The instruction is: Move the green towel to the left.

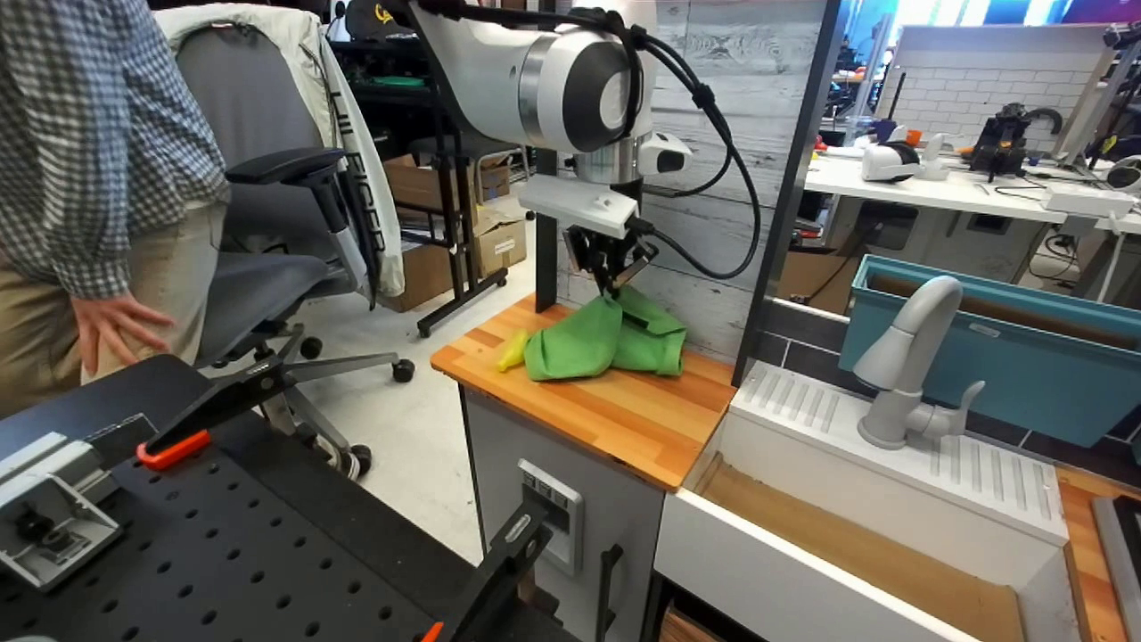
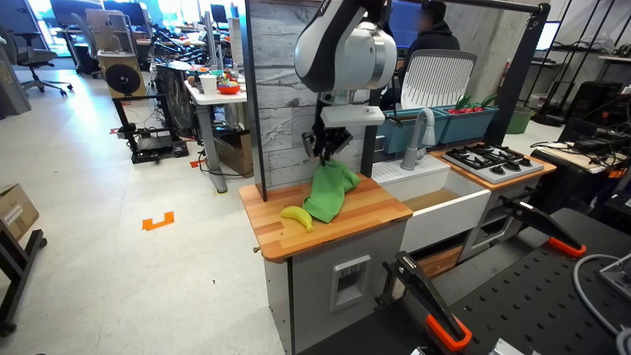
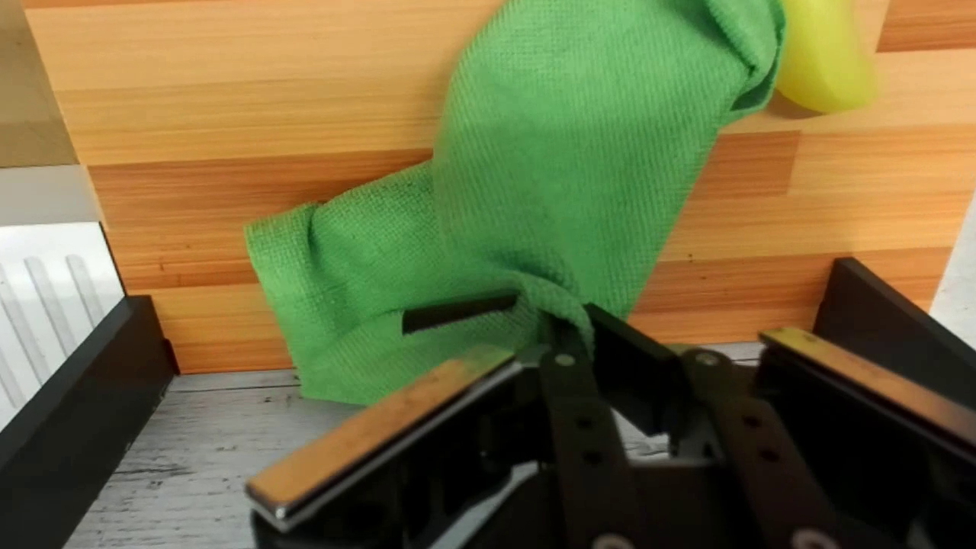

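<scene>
When reading from the left in an exterior view, meet a white jacket lettered in dark capitals, ending perhaps in "NICO", then a dark cap marked in yellow script, too small to make out. Next, on the desk, find a banana just beside the left end of the green towel; hard to say whether touching. From there, follow the long fold up to the gripper, clamped on a pinched peak of cloth directly above the rest. For leftward travel as pictured, probably lift enough to clear the banana. Farther right, see a planter, labelled illegibly.
</scene>
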Motion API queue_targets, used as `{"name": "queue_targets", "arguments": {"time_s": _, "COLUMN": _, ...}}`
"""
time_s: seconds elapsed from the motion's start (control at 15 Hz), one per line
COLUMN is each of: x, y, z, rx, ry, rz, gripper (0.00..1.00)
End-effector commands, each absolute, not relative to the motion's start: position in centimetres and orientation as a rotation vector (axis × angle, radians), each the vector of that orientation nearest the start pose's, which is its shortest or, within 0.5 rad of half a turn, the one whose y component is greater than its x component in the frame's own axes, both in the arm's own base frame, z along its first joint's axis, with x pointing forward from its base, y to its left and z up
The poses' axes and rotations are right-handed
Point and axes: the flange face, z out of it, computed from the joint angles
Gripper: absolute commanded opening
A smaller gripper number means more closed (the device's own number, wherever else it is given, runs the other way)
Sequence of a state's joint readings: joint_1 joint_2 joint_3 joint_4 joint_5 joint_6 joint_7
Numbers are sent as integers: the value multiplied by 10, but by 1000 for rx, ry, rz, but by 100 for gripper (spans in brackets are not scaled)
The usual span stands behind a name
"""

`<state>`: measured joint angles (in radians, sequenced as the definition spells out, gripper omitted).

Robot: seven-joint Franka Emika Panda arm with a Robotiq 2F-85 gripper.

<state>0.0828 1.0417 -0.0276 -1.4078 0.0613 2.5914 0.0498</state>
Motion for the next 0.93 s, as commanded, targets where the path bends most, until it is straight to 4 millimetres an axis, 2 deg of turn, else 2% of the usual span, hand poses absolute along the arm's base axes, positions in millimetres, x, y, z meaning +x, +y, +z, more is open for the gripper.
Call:
{"name": "queue_targets", "arguments": {"time_s": 0.0, "x": 739, "y": 46, "z": 59, "rx": -3135, "ry": 97, "rz": -264, "gripper": 2}}
{"name": "queue_targets", "arguments": {"time_s": 0.33, "x": 742, "y": 61, "z": 19, "rx": -3147, "ry": 157, "rz": -264, "gripper": 2}}
{"name": "queue_targets", "arguments": {"time_s": 0.6, "x": 743, "y": 73, "z": 1, "rx": -3164, "ry": 180, "rz": -261, "gripper": 2}}
{"name": "queue_targets", "arguments": {"time_s": 0.67, "x": 743, "y": 75, "z": -1, "rx": -3166, "ry": 184, "rz": -252, "gripper": 32}}
{"name": "queue_targets", "arguments": {"time_s": 0.73, "x": 743, "y": 77, "z": -3, "rx": -3168, "ry": 186, "rz": -244, "gripper": 34}}
{"name": "queue_targets", "arguments": {"time_s": 0.87, "x": 744, "y": 79, "z": -3, "rx": -3164, "ry": 184, "rz": -238, "gripper": 48}}
